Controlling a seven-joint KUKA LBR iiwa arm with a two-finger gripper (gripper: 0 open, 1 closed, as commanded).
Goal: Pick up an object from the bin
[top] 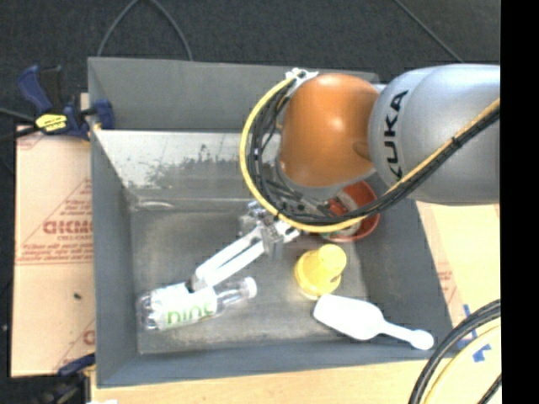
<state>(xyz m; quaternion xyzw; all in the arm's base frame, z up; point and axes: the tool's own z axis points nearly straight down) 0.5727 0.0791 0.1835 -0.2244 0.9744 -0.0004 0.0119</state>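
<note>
My gripper [203,275] reaches down and to the left from under the arm into the middle of the bin. Its tip is right at the upper edge of a clear plastic bottle [187,308] with a green printed label, which lies on its side near the bin's front left. Whether the tip touches the bottle I cannot tell. A round yellow thing [320,269] lies to the right of the gripper, apart from it.
A white plastic scoop [362,319] lies at the front right, its handle pointing right. A red-orange round thing [358,205] sits at the back right, mostly hidden under the arm. The arm's orange cover and cables hang over the bin's back right.
</note>
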